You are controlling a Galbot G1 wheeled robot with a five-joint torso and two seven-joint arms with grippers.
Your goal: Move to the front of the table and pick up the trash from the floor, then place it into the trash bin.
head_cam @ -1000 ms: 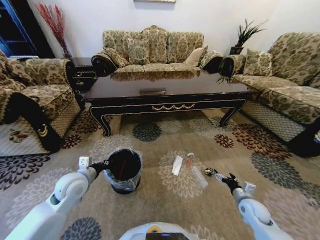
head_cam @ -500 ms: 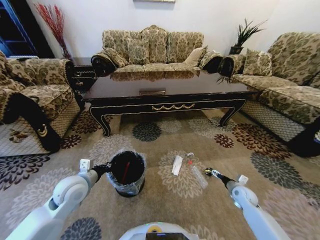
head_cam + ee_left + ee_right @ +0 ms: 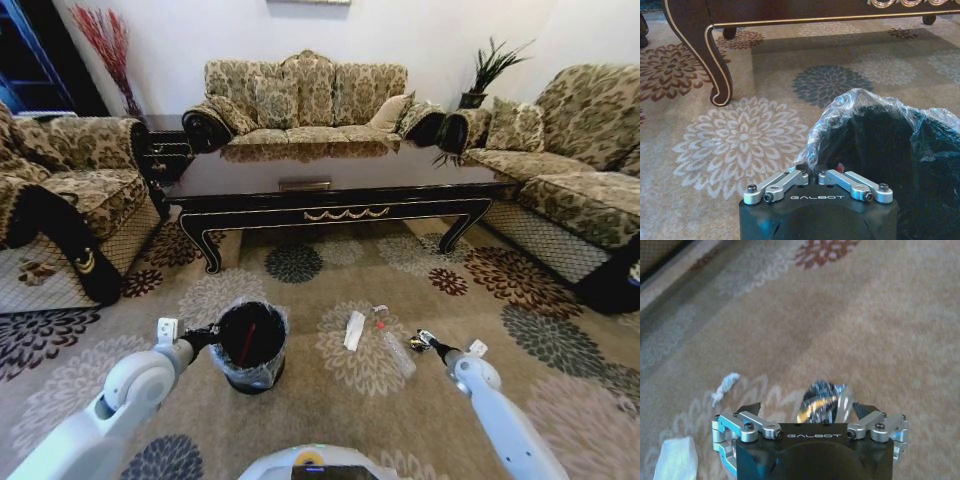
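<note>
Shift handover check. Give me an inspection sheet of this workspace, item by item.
Surface: floor, patterned carpet in front of the table.
Job's things: trash bin upright, lined; clear bottle and white wrapper lying on the carpet; small dark shiny piece.
Clutter: small white scrap on the carpet.
End effectors: left end effector shut on the trash bin rim; right end effector open, fingers either side of the dark piece.
Cables: nothing seen.
Surroundings: sofas, potted plant.
</note>
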